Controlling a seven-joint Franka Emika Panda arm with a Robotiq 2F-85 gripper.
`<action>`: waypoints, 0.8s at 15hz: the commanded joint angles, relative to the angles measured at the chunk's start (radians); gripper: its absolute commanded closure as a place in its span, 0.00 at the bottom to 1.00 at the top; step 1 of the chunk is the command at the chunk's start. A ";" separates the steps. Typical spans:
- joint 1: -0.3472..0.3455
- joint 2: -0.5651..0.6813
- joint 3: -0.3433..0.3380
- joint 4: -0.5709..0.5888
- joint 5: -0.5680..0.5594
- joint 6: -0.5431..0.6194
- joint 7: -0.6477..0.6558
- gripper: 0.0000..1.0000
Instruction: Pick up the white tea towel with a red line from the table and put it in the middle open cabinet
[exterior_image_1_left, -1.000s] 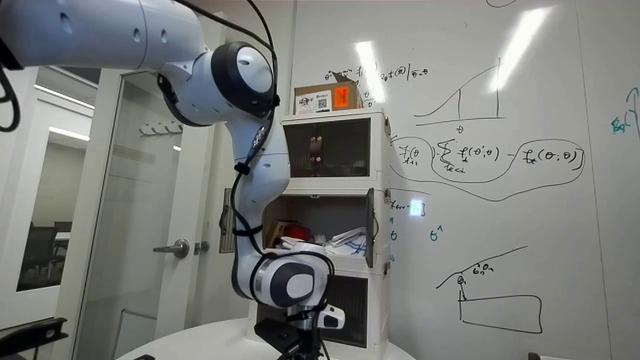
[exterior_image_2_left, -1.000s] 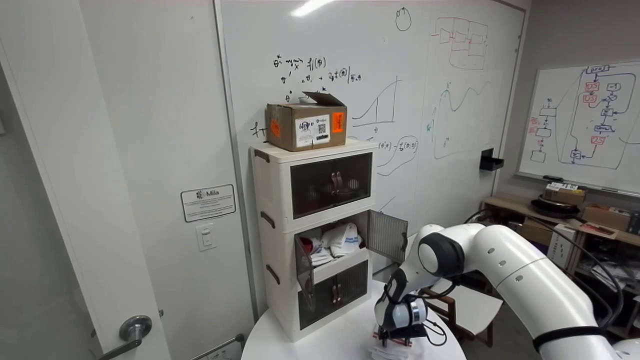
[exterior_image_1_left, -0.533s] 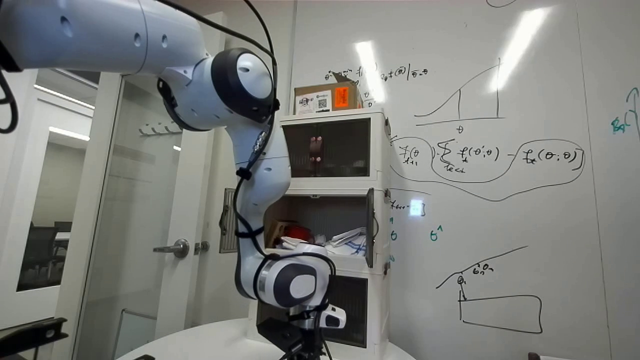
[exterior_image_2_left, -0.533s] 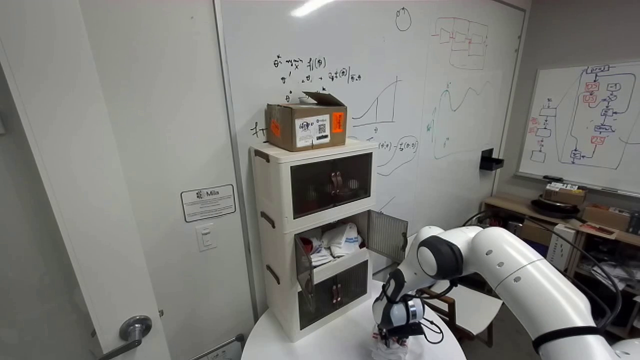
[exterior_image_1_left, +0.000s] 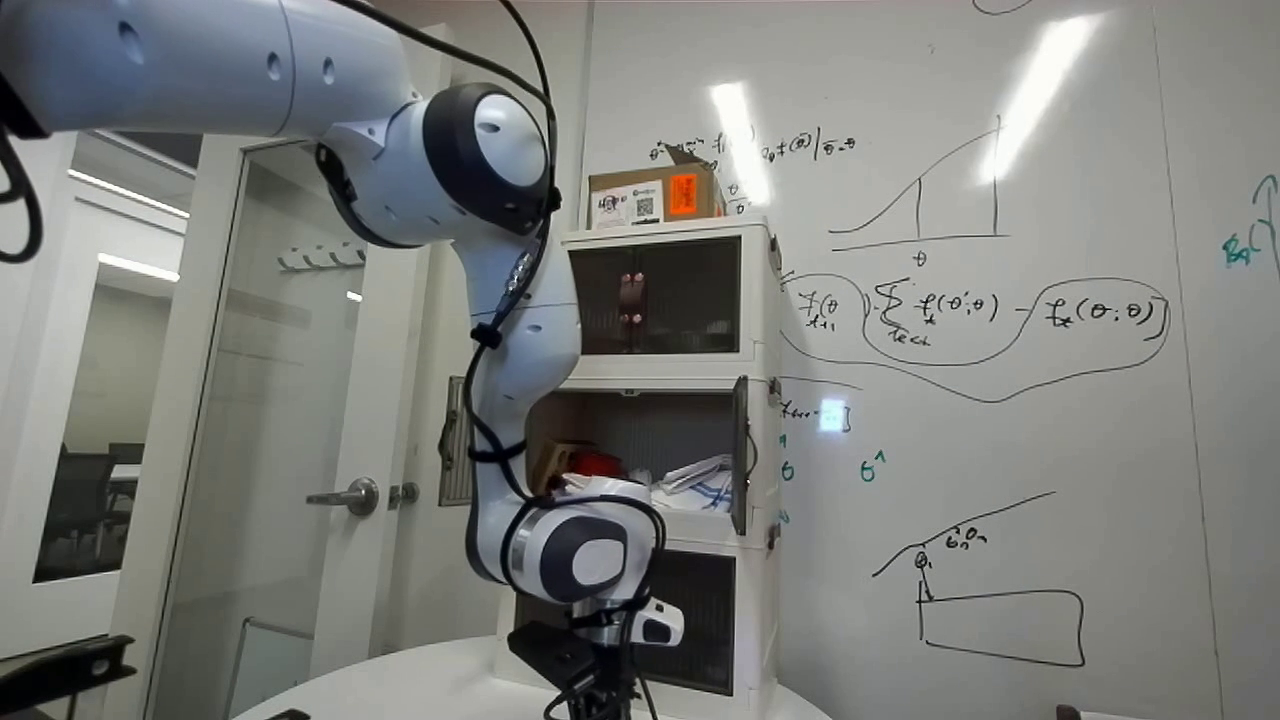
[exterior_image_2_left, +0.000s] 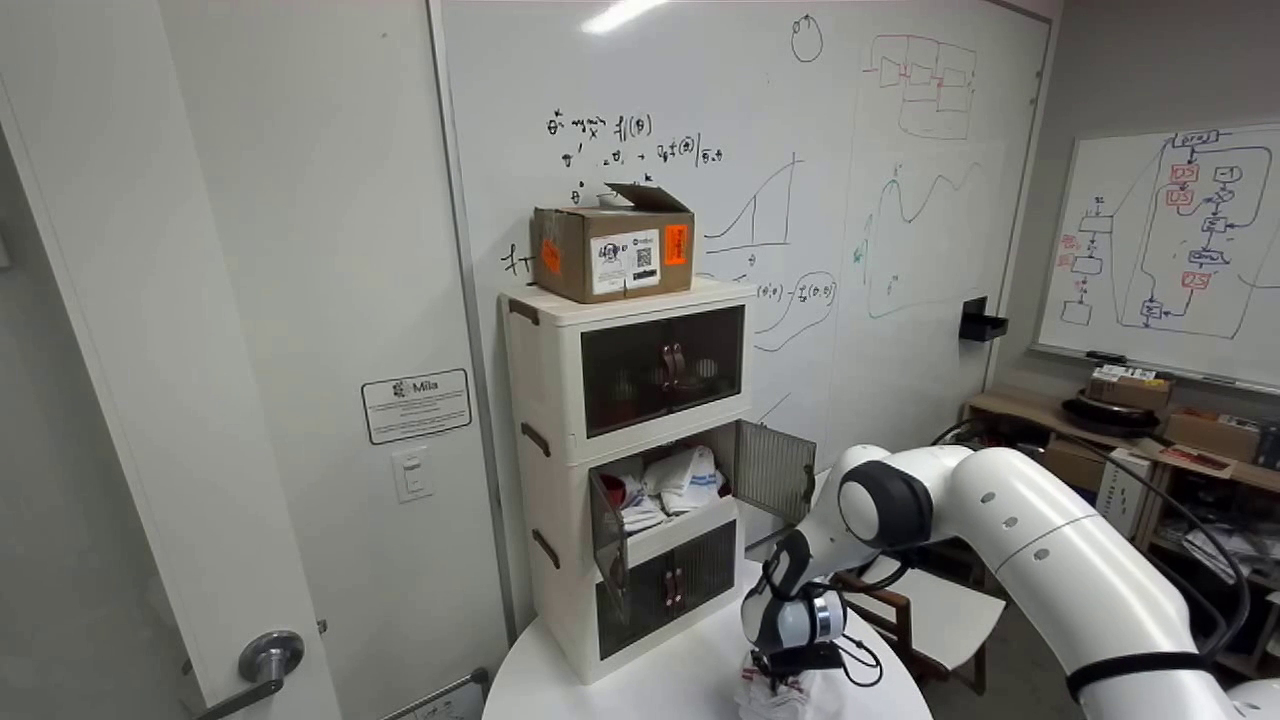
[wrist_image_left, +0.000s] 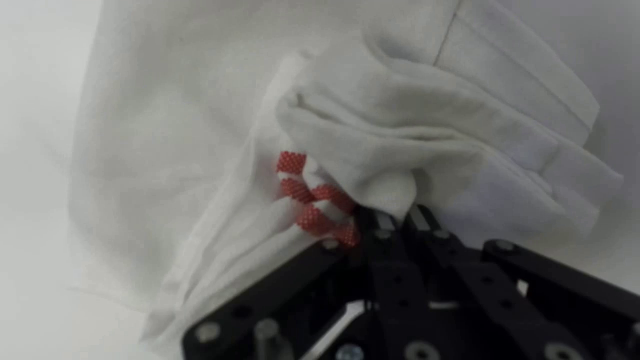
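The white tea towel (wrist_image_left: 165, 130) with red lines lies bunched and folded in the wrist view. My gripper (wrist_image_left: 399, 220) is shut on a pinched fold of it, beside the red stripes. In an exterior view the towel (exterior_image_2_left: 790, 704) lies crumpled below the gripper (exterior_image_2_left: 778, 684), on the round table. The fingertips fall below the frame in the exterior view where the arm covers part of the cabinet. The middle cabinet (exterior_image_2_left: 682, 535) stands open, both doors swung outward, seen in both exterior views.
Inside the middle cabinet are white towels with blue stripes (exterior_image_2_left: 692, 482) and a red item (exterior_image_1_left: 597, 464). Its open doors (exterior_image_2_left: 777, 470) jut out. The upper and lower cabinets are closed. A cardboard box (exterior_image_2_left: 612, 255) sits on top. A chair (exterior_image_2_left: 940, 615) stands beside the white table (exterior_image_2_left: 545, 690).
The gripper has gone from open to shut on the towel, which has bunched up. The arm dipped slightly.
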 joint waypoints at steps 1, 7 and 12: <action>-0.100 -0.138 0.102 -0.170 0.065 0.007 -0.079 0.97; -0.279 -0.407 0.246 -0.476 0.171 0.107 -0.184 0.98; -0.473 -0.610 0.435 -0.651 0.242 0.176 -0.271 0.98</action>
